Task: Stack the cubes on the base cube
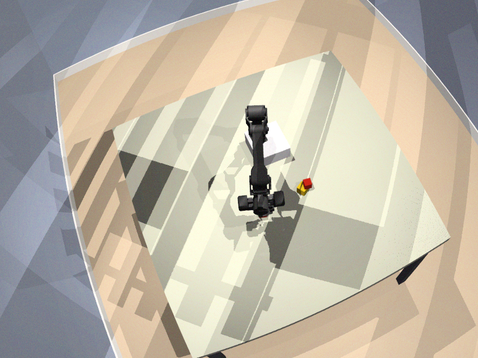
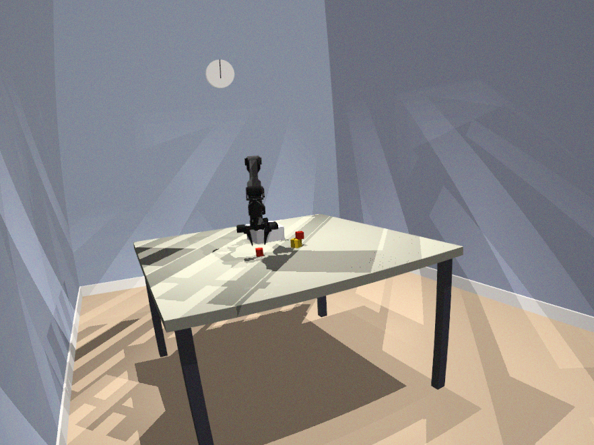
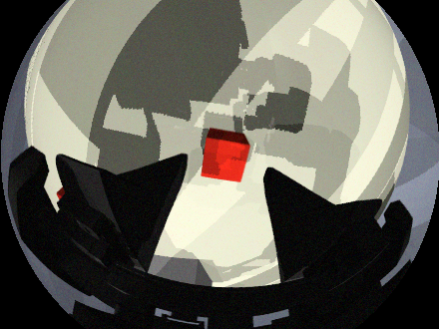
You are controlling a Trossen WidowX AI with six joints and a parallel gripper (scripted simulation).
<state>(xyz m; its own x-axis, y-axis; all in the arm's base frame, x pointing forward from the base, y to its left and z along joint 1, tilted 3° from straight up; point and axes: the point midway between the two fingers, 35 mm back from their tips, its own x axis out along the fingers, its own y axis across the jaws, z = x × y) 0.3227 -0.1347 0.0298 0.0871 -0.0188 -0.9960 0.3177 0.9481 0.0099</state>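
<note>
The yellow base cube (image 1: pixel 301 188) (image 2: pixel 295 243) stands on the table. One red cube (image 1: pixel 307 183) (image 2: pixel 300 234) rests on top of it, toward its right and back side in the top and exterior views. The other red cube (image 2: pixel 258 252) (image 3: pixel 225 159) sits on the table; in the top view the arm hides nearly all of it. My gripper (image 2: pixel 258 244) (image 3: pixel 226 166) is open and empty, pointing down above this second cube. In the wrist view the cube shows between and beyond the fingertips. A sliver of red (image 3: pixel 60 194) shows at the left behind the finger.
The white block (image 1: pixel 277 141) (image 2: pixel 277 233) under the arm's base stands behind the gripper. The stack with the yellow cube is to the gripper's right in the top and exterior views. The table (image 1: pixel 346 135) (image 2: pixel 346 232) carries striped shadows.
</note>
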